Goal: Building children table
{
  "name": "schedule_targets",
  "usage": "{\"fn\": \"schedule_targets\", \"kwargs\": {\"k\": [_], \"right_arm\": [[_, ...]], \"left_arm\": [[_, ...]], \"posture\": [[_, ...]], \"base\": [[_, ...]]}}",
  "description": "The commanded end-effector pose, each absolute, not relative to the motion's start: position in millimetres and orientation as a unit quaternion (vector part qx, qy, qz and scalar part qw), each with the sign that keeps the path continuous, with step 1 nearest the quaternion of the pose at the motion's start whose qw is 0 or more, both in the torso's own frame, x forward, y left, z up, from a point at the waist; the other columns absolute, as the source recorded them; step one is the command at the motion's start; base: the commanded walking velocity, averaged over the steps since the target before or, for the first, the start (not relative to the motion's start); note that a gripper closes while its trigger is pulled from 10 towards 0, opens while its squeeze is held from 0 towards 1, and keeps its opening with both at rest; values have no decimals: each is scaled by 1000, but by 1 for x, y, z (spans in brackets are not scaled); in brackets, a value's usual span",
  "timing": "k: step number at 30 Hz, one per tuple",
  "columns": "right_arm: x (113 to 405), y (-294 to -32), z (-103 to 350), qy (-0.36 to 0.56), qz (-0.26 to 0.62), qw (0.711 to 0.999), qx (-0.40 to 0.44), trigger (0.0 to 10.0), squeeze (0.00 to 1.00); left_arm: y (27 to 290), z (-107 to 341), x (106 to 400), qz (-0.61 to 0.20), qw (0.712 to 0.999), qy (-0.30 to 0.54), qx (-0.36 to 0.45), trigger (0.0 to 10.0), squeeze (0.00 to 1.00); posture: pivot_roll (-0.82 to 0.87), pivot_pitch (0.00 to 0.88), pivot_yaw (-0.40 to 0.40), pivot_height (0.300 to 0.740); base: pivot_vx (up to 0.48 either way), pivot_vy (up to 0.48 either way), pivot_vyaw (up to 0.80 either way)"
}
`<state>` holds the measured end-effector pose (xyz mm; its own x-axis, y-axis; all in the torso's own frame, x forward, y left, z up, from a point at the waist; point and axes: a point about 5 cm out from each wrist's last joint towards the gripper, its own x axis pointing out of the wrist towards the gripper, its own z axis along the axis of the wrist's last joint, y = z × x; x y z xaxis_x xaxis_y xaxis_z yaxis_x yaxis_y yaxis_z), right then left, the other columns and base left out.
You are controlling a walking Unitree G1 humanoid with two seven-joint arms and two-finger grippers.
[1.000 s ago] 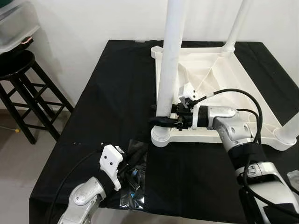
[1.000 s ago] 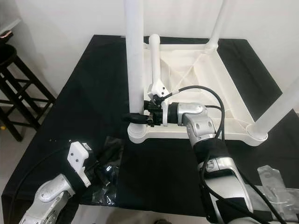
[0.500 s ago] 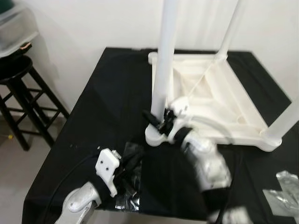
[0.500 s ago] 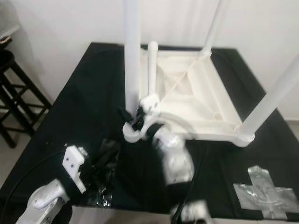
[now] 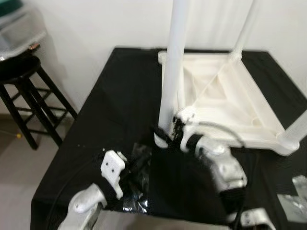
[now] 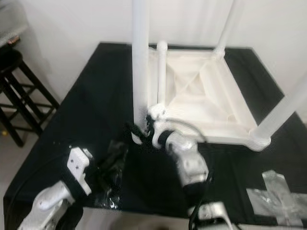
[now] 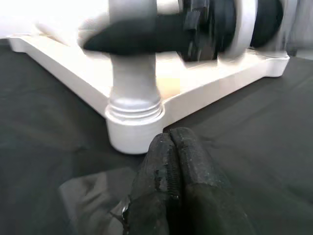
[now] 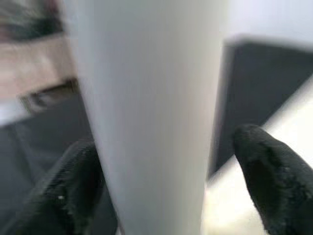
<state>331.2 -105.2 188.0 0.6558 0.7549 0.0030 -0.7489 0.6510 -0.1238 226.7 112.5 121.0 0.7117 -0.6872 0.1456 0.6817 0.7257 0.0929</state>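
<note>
Nearest the edge of the black cloth (image 5: 115, 96), the left gripper (image 7: 171, 161) rests low on a crinkled plastic bag (image 5: 136, 179), its two fingers pressed together with nothing between them, pointing at the near corner of the tabletop (image 5: 225, 91).

Just beyond it, the right gripper (image 5: 167, 134) reaches in at the foot of the near leg (image 5: 171, 72). From its wrist the black fingers (image 8: 274, 171) stand one on each side of the white tube; the far one seems a shade off the surface, so I'd call it a loose clasp and not a firm pinch. The picture is blurred here.

The tabletop lies upside down on the cloth, legs pointing up: the near one in its corner socket, another at the far right corner (image 5: 244, 28), and one at the right edge (image 5: 295, 132); a loose one lies inside it along the left side (image 6: 162, 72).

To the left, off the cloth, stands a black stool (image 5: 29, 96).

This looks like the seating of the near leg. Next would be to close properly on the tube and twist or press it home, with the tabletop kept from sliding.
</note>
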Motion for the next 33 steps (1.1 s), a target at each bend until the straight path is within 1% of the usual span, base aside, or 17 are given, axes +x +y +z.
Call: {"fn": "schedule_targets", "kwargs": {"k": [1,2,4,5,6,7,8,9,10,13,14,15,20,29,31,32,33], "right_arm": [[326,-97,201,-53,489,866,-92,10000,0],[326,-97,201,-53,489,866,-92,10000,0],[324,-99,205,-48,528,840,-120,10000,0],[324,-99,205,-48,528,840,-120,10000,0],[325,-101,206,-44,543,829,-129,10000,0],[325,-101,206,-44,543,829,-129,10000,0],[327,-103,205,-37,558,818,-134,10000,0],[327,-103,205,-37,558,818,-134,10000,0],[331,-106,205,-28,572,809,-132,10000,0],[331,-106,205,-28,572,809,-132,10000,0],[337,-108,204,-16,583,804,-121,10000,0],[344,-111,204,-10,587,801,-115,0,0],[351,-115,208,-8,595,798,-96,0,0],[348,-121,203,-4,596,796,-101,0,0],[340,-126,194,-6,583,807,-94,0,0],[340,-126,194,-6,583,807,-94,0,0],[337,-126,188,-10,561,822,-97,0,0]], "left_arm": [[112,116,225,-371,925,-75,13,10000,0],[112,116,225,-371,925,-75,13,10000,0],[111,116,225,-371,925,-75,13,10000,0],[111,116,225,-371,925,-75,13,10000,0],[111,116,225,-371,925,-75,13,10000,0],[111,116,225,-371,925,-75,13,10000,0],[111,116,225,-370,926,-75,14,10000,0],[111,116,225,-370,926,-75,14,10000,0],[111,116,225,-370,926,-75,14,10000,0],[111,116,225,-370,926,-75,14,10000,0],[111,116,225,-369,926,-75,15,10000,0],[111,116,224,-369,926,-75,15,10000,0],[111,115,224,-369,926,-74,16,10000,0],[112,115,223,-370,926,-73,16,10000,0],[112,115,223,-371,926,-73,16,10000,0],[112,115,223,-371,926,-73,16,10000,0],[112,116,223,-371,926,-73,15,10000,0]], "posture": [[-9,121,-6,740],[-9,121,-6,740],[-5,120,-10,740],[-5,120,-10,740],[-2,120,-13,740],[-2,120,-13,740],[4,119,-14,740],[4,119,-14,740],[9,120,-15,740],[9,120,-15,740],[9,120,-15,740],[9,120,-15,740],[15,121,-13,740],[13,122,-10,740],[8,129,-6,740],[8,129,-6,740],[7,131,-5,740]], "base": [[0,0,0],[0,0,0],[0,0,0],[0,0,0],[0,0,0],[0,0,0],[0,0,0],[0,0,0],[0,0,0],[0,0,0],[0,0,0],[0,0,0],[0,0,0],[0,0,0],[0,0,0],[0,0,0],[0,0,0]]}}
